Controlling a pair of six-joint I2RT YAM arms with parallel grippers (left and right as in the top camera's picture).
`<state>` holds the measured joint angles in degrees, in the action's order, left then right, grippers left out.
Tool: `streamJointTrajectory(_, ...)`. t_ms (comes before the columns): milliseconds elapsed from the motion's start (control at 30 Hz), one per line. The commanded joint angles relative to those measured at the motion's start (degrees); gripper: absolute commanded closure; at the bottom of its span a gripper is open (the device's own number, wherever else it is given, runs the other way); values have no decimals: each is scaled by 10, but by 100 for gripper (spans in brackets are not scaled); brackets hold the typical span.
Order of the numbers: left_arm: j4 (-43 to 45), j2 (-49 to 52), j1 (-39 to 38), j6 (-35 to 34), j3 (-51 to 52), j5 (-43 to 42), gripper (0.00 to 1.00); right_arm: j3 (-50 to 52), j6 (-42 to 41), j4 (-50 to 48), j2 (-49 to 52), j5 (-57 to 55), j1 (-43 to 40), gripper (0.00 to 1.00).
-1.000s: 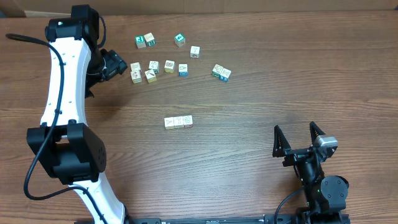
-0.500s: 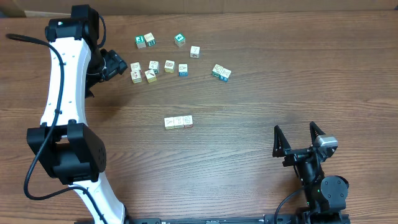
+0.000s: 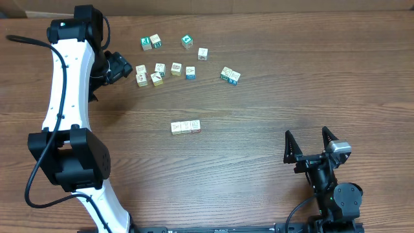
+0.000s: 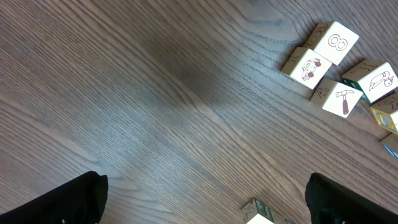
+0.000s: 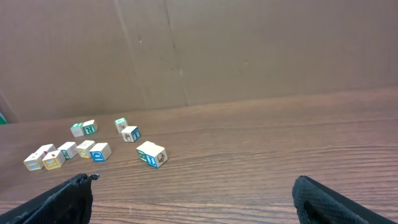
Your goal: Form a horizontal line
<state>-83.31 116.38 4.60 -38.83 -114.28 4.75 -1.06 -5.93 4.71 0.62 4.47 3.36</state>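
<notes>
The left gripper (image 3: 123, 66) hangs released and empty, its jaws spread high above the table, off to the side of the nearest loose cubes (image 3: 141, 79), seemingly ready to take one as the next piece. In its wrist view those cubes sit ahead and to the right of the fingers, with nothing between them. The row (image 3: 185, 127), a few pale cubes touching side to side, lies well apart from it, roughly between the two grippers. The right gripper (image 3: 306, 139) rests wide open and empty, far from every cube, probably parked to keep clear.
</notes>
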Motion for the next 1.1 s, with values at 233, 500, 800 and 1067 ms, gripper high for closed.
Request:
streamJointTrajectory(233, 0, 5, -1, 2, 5, 1, 0, 6, 2, -3, -5, -3, -3, 0)
streamJointTrajectory(500, 0, 5, -1, 2, 5, 1, 0, 6, 2, -3, -5, -3, -3, 0)
streamJointTrajectory(800, 0, 5, -1, 2, 5, 1, 0, 6, 2, -3, -5, -3, -3, 0)
streamJointTrajectory(1067, 0, 5, -1, 3, 5, 1, 0, 6, 15, -52, -5, -37, -3, 0)
